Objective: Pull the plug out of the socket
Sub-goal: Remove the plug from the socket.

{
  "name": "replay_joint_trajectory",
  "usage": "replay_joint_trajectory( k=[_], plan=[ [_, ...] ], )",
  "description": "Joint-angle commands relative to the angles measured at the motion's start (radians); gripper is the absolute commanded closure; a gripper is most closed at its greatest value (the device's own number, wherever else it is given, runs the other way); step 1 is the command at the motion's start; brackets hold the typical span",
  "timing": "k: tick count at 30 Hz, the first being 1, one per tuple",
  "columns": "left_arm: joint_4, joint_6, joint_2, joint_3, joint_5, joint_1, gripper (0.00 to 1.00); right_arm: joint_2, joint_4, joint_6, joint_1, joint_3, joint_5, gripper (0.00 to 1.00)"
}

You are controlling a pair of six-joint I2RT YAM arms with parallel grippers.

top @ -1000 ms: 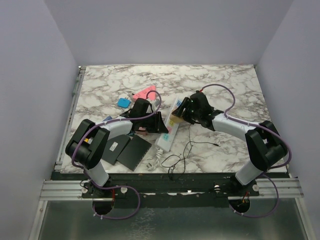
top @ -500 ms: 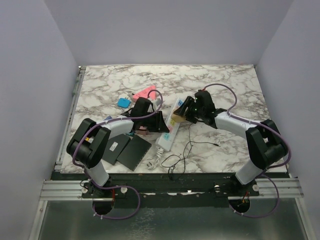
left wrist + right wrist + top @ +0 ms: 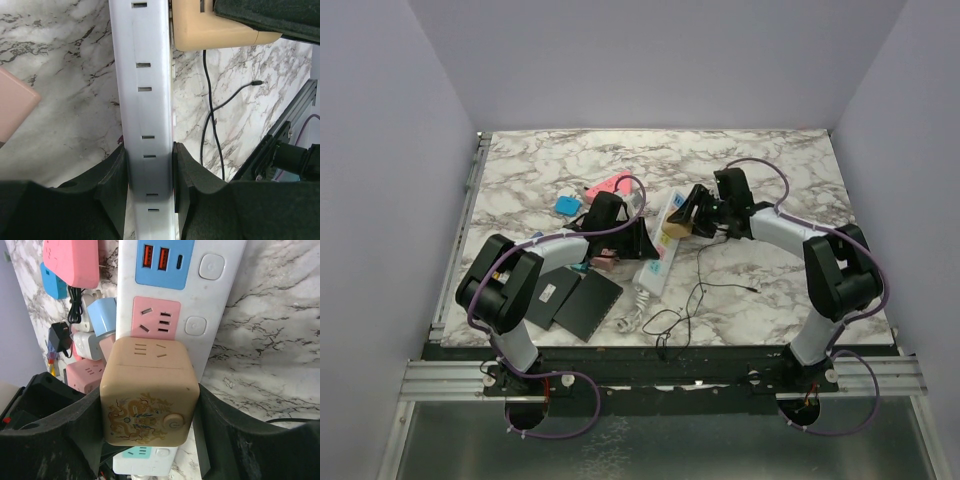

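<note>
At the bottom of the overhead view both arms rise from their bases, fold at the elbow and send their forearms toward the middle of the marble table (image 3: 770, 170). Just ahead of the left base lie flat black pads (image 3: 582, 302). To their right a thin black cable (image 3: 665, 322) loops loosely on the marble.

The left arm lies low, its forearm angled up and to the right. The left gripper (image 3: 149, 182) is closed on the near part of the white power strip (image 3: 653, 270), with its black fingers (image 3: 111, 186) pressing the strip's outlet face and back. The strip runs diagonally from lower centre up toward the right.

The right arm bends sharply at its elbow near the right edge, and its forearm reaches up and left with the wrist turned to the strip. The right gripper (image 3: 147, 402) is clamped on the tan cube plug (image 3: 145, 390), one finger against each side. The cube sits on the strip's face just below a pink outlet (image 3: 156, 317) and a blue USB panel (image 3: 165, 262). Whether its prongs are seated cannot be told.

Farther up the overhead view, left of the strip, lie a pink adapter (image 3: 608, 187) and a blue adapter (image 3: 565, 206).
</note>
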Motion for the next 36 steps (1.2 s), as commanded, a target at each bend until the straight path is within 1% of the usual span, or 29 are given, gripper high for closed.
replay_joint_trajectory(
  k=[1,5,11,21,25,28,32,36],
  plan=[
    [-0.086,0.068,0.037,-0.018,-0.047,0.0,1.0,0.078,-0.096,-0.099,-0.03,0.061,-0.01,1.0],
    [-0.086,0.066,0.032,-0.019,-0.047,0.0,1.0,0.078,-0.115,-0.112,-0.031,0.067,-0.003,1.0],
    [-0.086,0.06,0.029,-0.018,-0.038,0.0,1.0,0.04,-0.059,-0.073,-0.02,0.006,-0.019,1.0],
    [-0.086,0.063,0.02,-0.021,-0.031,-0.001,1.0,-0.061,-0.039,-0.024,0.12,-0.096,0.193,1.0],
    [-0.086,0.065,0.019,-0.021,-0.032,0.0,1.0,-0.083,-0.025,0.004,0.17,-0.132,0.232,1.0],
    [-0.086,0.064,0.022,-0.023,-0.032,0.0,1.0,-0.079,-0.034,0.025,0.174,-0.132,0.229,1.0],
    [-0.086,0.063,0.028,-0.024,-0.028,0.0,1.0,-0.061,-0.089,0.0,0.17,-0.076,0.244,1.0],
    [-0.086,0.069,0.027,-0.023,-0.021,-0.001,1.0,-0.052,-0.131,-0.042,0.14,-0.025,0.19,1.0]
  ],
)
